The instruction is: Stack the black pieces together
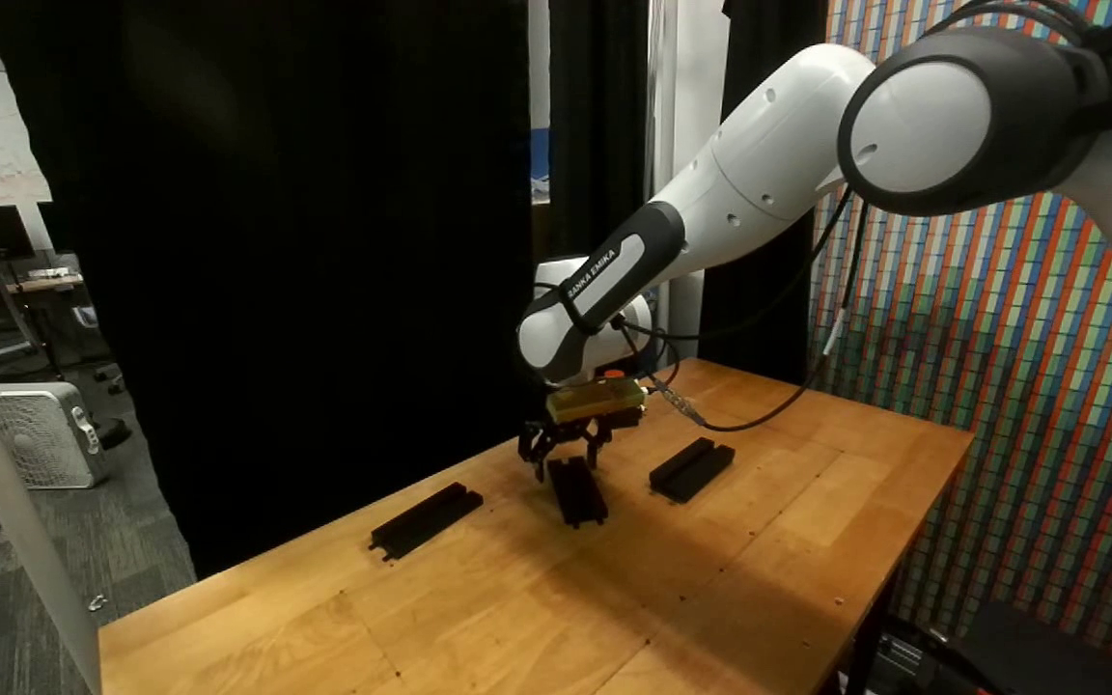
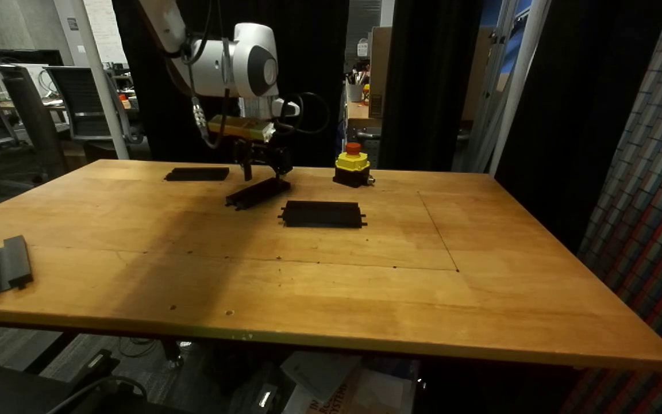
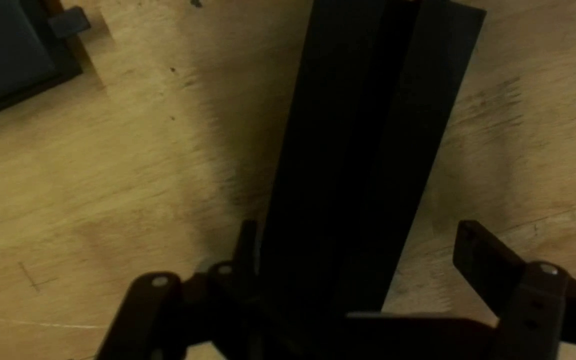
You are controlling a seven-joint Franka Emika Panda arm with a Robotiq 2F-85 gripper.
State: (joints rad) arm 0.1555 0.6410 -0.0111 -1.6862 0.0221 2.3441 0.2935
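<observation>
Fourth bar [image 2: 1, 267]: lower left, in an exterior view only.
Claw [image 3: 358, 227]: spread over another bar [image 3: 358, 150].
Table [image 2: 365, 310]: wooden, scratched.
Curtains [image 1: 276, 241]: black.

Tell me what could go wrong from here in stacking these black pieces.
Closing could shove or twist the black piece below the open gripper: it lies slanted and, in the wrist view, nearer one finger.
The tab on the neighbouring piece might catch during stacking.
The outlying piece, near the edge of the table, could be knocked off if bumped.
</observation>
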